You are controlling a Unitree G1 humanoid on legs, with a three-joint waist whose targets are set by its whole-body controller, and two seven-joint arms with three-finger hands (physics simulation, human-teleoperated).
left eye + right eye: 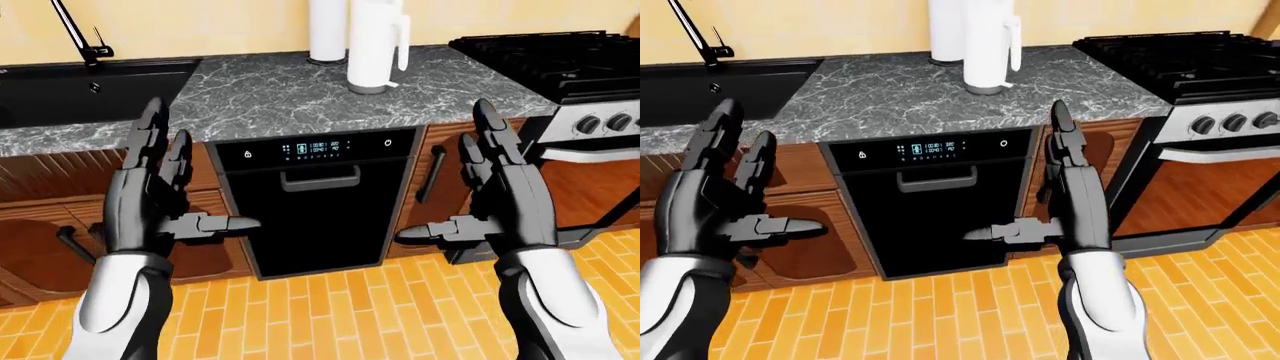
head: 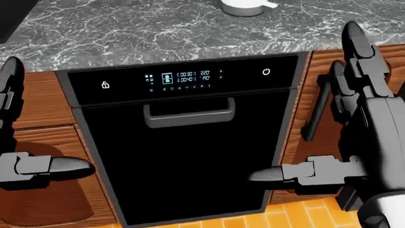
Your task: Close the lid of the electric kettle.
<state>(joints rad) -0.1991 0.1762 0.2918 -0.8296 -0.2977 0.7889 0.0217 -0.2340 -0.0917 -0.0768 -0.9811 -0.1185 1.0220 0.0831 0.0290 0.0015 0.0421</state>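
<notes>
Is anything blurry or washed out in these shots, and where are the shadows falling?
All views render sharp, no glare. In the left-eye view the kettle is cropped at the top; in the head view dark hand shadows fall on the wooden cabinet fronts.
</notes>
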